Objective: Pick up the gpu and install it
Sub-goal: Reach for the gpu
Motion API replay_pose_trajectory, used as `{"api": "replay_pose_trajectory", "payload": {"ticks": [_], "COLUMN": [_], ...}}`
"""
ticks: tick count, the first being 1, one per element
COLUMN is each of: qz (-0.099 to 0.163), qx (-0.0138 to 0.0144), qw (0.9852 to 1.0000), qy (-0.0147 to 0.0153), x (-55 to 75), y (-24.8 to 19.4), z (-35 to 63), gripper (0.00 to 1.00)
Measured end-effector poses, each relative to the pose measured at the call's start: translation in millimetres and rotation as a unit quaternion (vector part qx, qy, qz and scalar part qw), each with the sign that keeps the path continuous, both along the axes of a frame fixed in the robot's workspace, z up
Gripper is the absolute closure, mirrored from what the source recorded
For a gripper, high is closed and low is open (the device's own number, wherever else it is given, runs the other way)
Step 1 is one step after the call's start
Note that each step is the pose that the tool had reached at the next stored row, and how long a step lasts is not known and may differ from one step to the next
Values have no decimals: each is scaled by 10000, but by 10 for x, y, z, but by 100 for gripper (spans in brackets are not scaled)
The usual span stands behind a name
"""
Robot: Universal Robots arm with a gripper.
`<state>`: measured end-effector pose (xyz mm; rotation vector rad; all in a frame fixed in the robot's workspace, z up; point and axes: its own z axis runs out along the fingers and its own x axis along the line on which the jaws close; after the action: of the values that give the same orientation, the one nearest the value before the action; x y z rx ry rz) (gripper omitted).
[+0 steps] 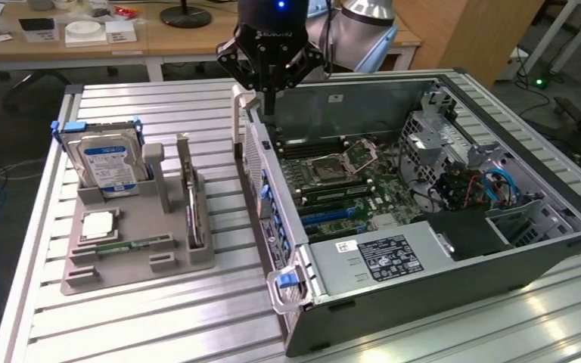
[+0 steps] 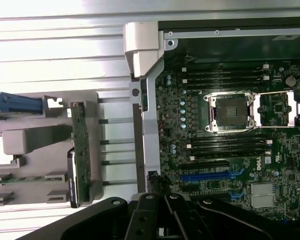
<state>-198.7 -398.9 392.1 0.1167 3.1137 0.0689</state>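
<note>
Exterior view, gripper: the gripper (image 1: 268, 94) hangs over the rear wall of the open computer case (image 1: 402, 291), at that wall's far end, pointing down.
Gripper state: its fingers look drawn together at the tips, with nothing between them.
Gpu: the gpu (image 1: 194, 208) stands on edge in a slot of the grey holder (image 1: 119, 276), well apart from the gripper and outside the case, towards the exterior view's left.
Holder contents: a hard drive (image 1: 109, 165) with a blue label stands upright at the far end; a green memory stick (image 1: 134, 245) stands on its long edge near the front.
Case: it lies on its side on the slatted metal table (image 1: 169, 325), its motherboard (image 1: 361, 189) exposed and the processor socket (image 1: 329, 168) open.
Wrist view, gripper: the gripper's (image 2: 160, 200) black linkages sit over the case wall (image 2: 147, 125).
Wrist view, gpu: the gpu (image 2: 81, 145) shows edge-on, a green board with a dark fan body, seated in the holder (image 2: 35, 137) beside the case.
Wrist view, board: the motherboard (image 2: 225, 165) shows the socket (image 2: 232, 112) and a blue slot (image 2: 210, 176).
</note>
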Motion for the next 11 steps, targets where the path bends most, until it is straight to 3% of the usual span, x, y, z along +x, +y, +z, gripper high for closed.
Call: {"api": "replay_pose_trajectory", "payload": {"ticks": [11], "qz": [0], "qx": [0], "qw": [10000], "qy": [0], "x": [-97], "y": [0], "z": [-2], "gripper": [89]}}
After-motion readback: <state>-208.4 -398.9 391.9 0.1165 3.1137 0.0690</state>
